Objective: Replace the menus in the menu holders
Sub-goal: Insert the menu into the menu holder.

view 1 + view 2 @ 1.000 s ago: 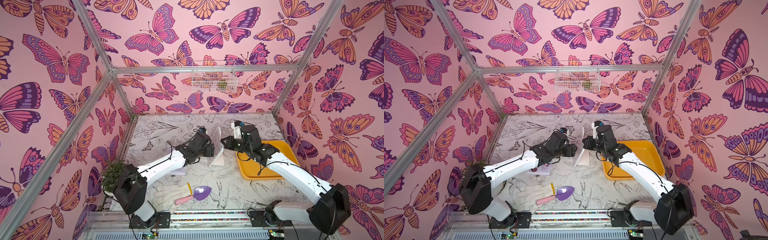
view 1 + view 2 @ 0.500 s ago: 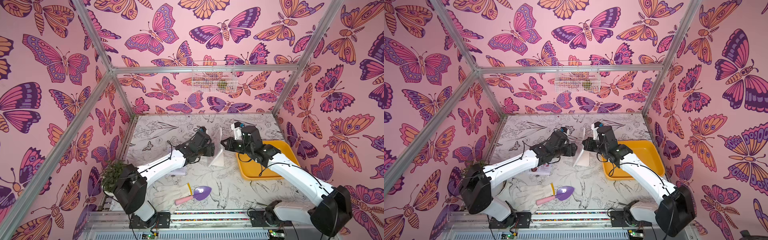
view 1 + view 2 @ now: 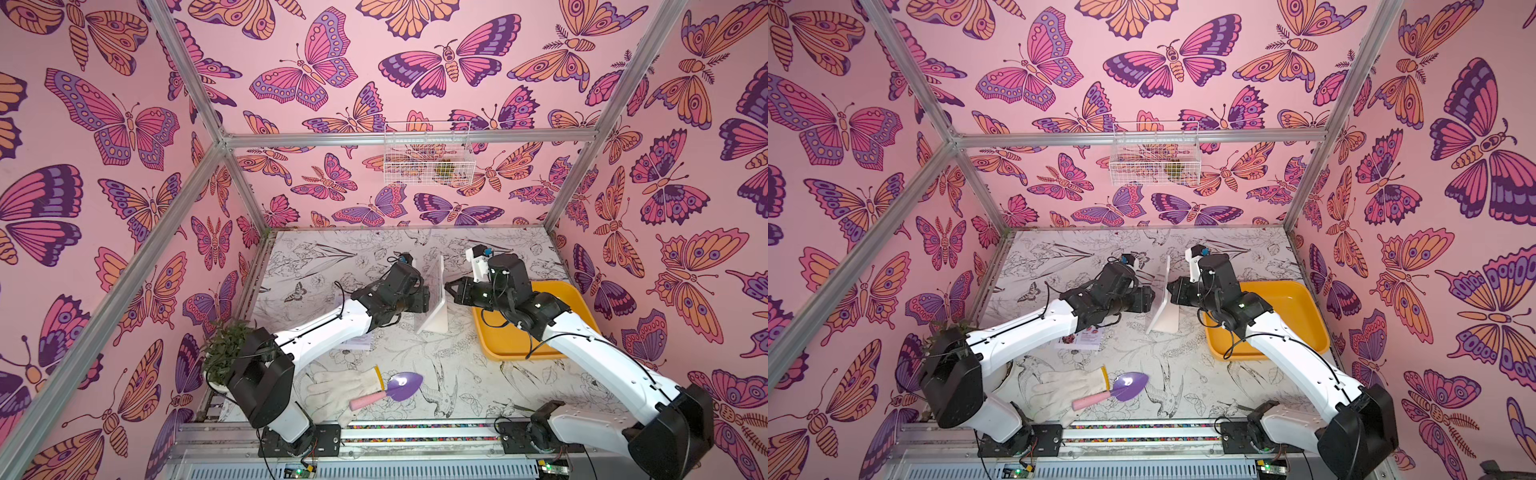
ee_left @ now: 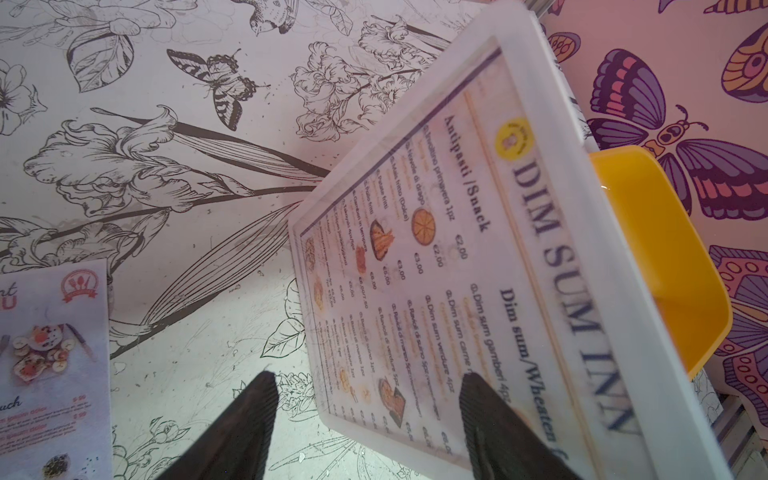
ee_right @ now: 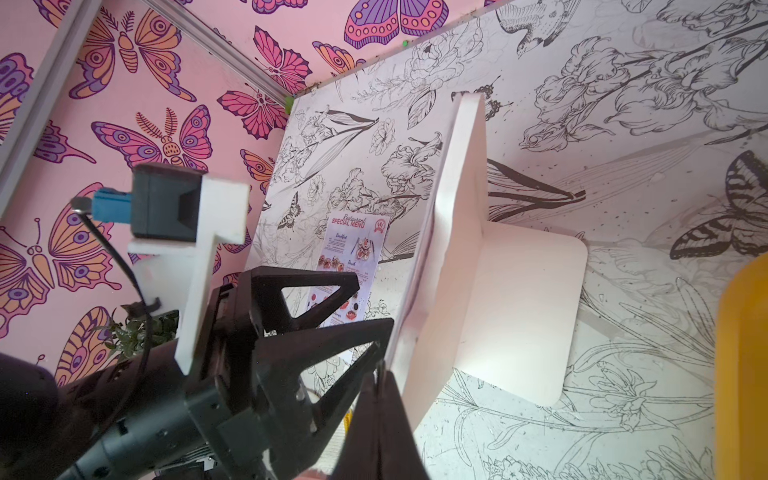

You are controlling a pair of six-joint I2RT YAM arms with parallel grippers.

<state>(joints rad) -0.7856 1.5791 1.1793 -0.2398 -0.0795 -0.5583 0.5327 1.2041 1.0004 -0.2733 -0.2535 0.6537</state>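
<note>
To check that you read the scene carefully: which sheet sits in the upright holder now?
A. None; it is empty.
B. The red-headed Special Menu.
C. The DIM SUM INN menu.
C: in the left wrist view the DIM SUM INN menu shows through the menu holder's panel, while the Special Menu lies flat on the table.

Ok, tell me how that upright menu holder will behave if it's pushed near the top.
The menu holder looks stiff: its panel stands straight and flat. It is tall, and its flat foot is shorter than the panel, so it would probably tip rather than slide if pushed high. Its smooth plastic may be slippery to pinch.
</note>
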